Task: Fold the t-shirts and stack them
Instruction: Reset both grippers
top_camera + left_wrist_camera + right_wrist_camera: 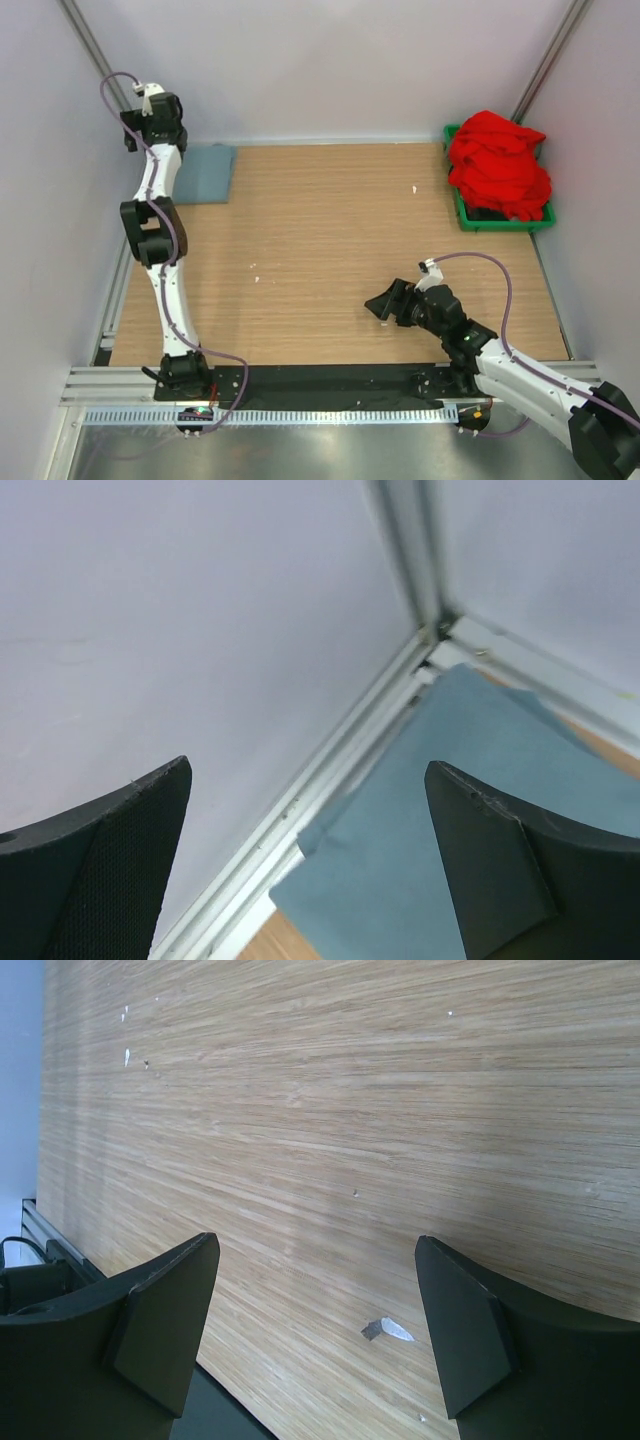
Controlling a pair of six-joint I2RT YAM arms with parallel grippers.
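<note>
Hovering up by the pale wall (180, 630), the left hand (308, 780) has its two black fingers (110, 870) spread wide with nothing between them. Just under and ahead of that hand lies the dusty grey-blue cloth t-shirt (450, 820), a flat rectangle with layered edges showing. It sits on the light wooden bench (320, 230), one side against the aluminium frame rail (330, 770). From the top camera the shirt is just beside the left arm's upper link.

The right hand (315, 1245) is low over bare bench wood, well apart from both shirts, its fingers likewise spread and gripping nothing. A small white scrap (385, 1330) lies on the wood between and below its fingertips; whether the hand touches the bench cannot be told.

Far ahead of the right hand and off to its right, the bright red cloth t-shirt (497, 165) is bunched in a crumpled heap. It fills the green plastic bin (500, 224) and spills over the rim. The bin stands at the bench's edge, well apart from the left hand.
</note>
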